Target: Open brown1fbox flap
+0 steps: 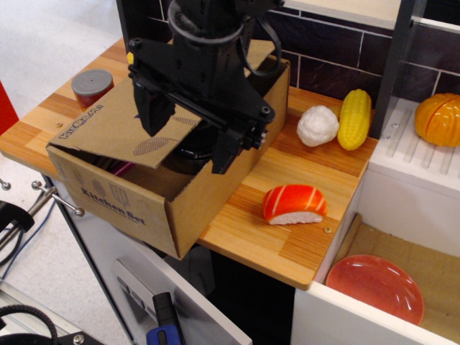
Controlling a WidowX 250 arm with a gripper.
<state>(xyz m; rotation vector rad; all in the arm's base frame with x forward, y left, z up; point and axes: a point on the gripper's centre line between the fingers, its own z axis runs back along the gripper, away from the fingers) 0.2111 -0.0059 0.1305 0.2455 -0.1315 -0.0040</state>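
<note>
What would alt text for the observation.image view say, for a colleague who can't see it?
A black robot gripper, fingers apart, hovers over a large brown corrugated cardboard box whose wide cardboard flap lies partly lifted. On the wooden counter beside it sit a toy salmon sushi, white cauliflower and yellow corn.

"Kitchen Set" stands in dark letters on the near side wall of the brown1fbox (154, 208), with faint utensil outlines printed beside it. On the flap (118, 133), along its left edge above that wall, runs a small line of outlined print; it is too small and skewed to read surely, perhaps a brand name. No other lettering or number is legible anywhere.
</note>
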